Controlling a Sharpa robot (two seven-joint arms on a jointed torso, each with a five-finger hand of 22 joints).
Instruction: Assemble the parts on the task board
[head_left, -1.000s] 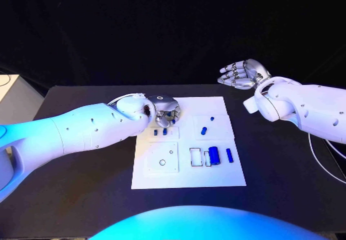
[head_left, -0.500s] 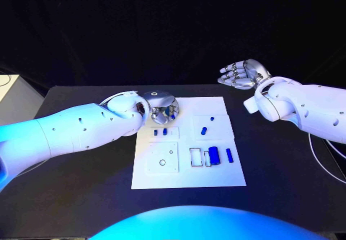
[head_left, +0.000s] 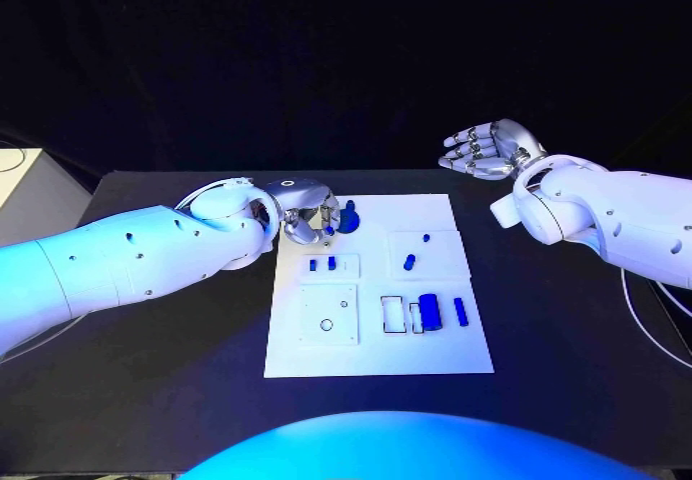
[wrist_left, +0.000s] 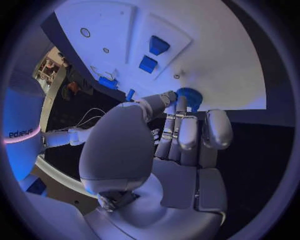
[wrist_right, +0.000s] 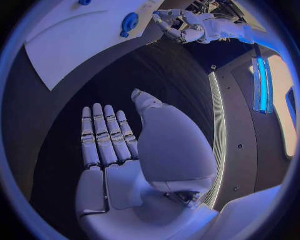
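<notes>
A black table (head_left: 159, 400) stands against a dark backdrop, with the white task board (head_left: 378, 360) lying flat at its middle. The left hand (head_left: 310, 212) holds a small blue part (head_left: 348, 212) pinched in its fingertips over the board's far edge. More blue parts (head_left: 428, 306) lie on the board. The right hand (head_left: 488, 150) hangs beyond the board's far right corner, fingers straight, side by side, holding nothing.
</notes>
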